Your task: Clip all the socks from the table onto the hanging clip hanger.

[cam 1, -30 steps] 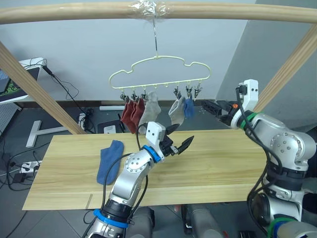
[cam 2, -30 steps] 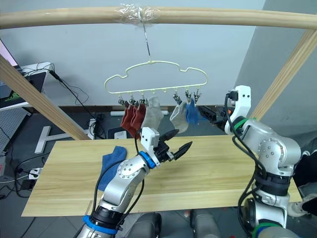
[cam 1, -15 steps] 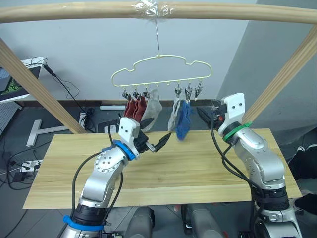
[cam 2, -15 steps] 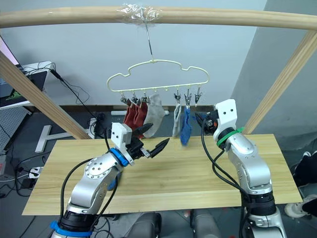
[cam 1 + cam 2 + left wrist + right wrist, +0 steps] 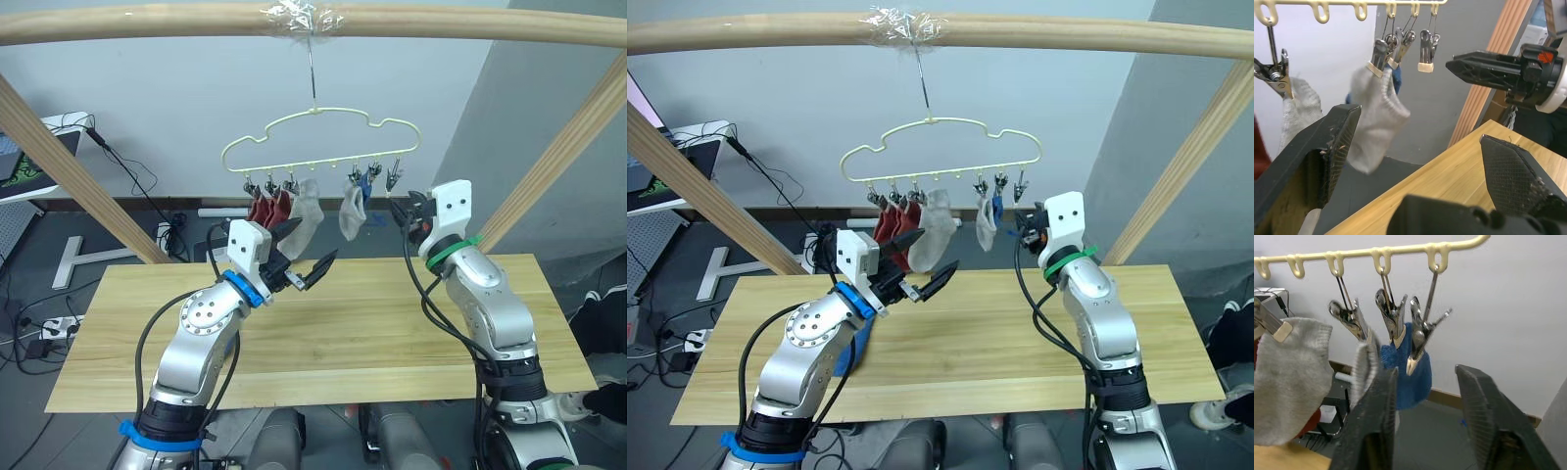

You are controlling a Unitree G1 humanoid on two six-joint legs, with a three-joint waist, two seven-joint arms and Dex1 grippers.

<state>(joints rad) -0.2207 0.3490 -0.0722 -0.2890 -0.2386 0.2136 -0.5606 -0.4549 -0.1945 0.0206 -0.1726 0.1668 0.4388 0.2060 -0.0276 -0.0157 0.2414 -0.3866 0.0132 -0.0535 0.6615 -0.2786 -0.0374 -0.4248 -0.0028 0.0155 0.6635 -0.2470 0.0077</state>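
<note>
The pale yellow clip hanger [image 5: 315,142] hangs from the wooden bar. Clipped on it are two red socks [image 5: 260,208], two grey socks [image 5: 306,204] [image 5: 351,213] and a blue sock [image 5: 1413,374]. The last clip [image 5: 1419,335] on its right end is bare. My right gripper [image 5: 1425,423] is raised just below and right of that clip, fingers apart with nothing between them. Over the table [image 5: 392,333], my left gripper [image 5: 306,262] stands open and empty below the grey socks. A second blue sock [image 5: 854,345] lies on the table, mostly hidden behind my left arm.
Slanted wooden frame posts [image 5: 69,176] [image 5: 563,147] rise at both sides, with the top bar [image 5: 147,22] overhead. Left of the table are cables and a power strip [image 5: 167,235] on the floor.
My right gripper has moved left to the hanger's right-end clips, and its fingers have narrowed. My left gripper has swung left and up. The hanging socks are swaying.
</note>
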